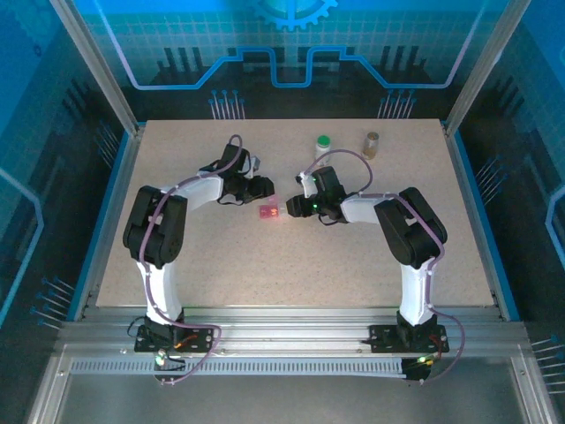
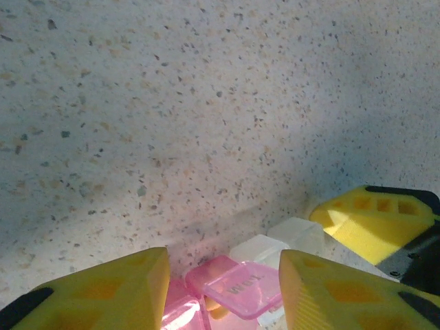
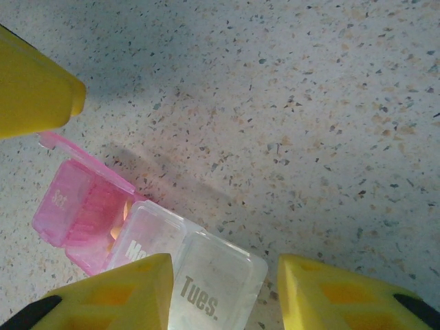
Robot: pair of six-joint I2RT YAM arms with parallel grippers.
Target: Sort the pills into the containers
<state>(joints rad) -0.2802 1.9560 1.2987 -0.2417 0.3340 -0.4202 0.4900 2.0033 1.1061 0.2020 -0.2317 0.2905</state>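
Observation:
A pill organizer (image 1: 270, 212) lies mid-table, with pink compartments (image 2: 234, 285) and clear ones marked "Mon" and "Tues." (image 3: 216, 289). One pink lid (image 3: 86, 168) stands open, and orange pills (image 3: 117, 223) show in that compartment. My left gripper (image 2: 223, 289) hangs low over the pink end, its jaws apart with the open lid between them. My right gripper (image 3: 223, 292) is open over the clear end, one finger above the "Mon" cell. Two containers stand at the back: a white bottle with a green cap (image 1: 323, 144) and a brownish vial (image 1: 371, 144).
The speckled table (image 1: 221, 265) is bordered by metal frame posts and blue panels. The two grippers face each other closely across the organizer; the left gripper's yellow finger (image 3: 34, 86) shows in the right wrist view.

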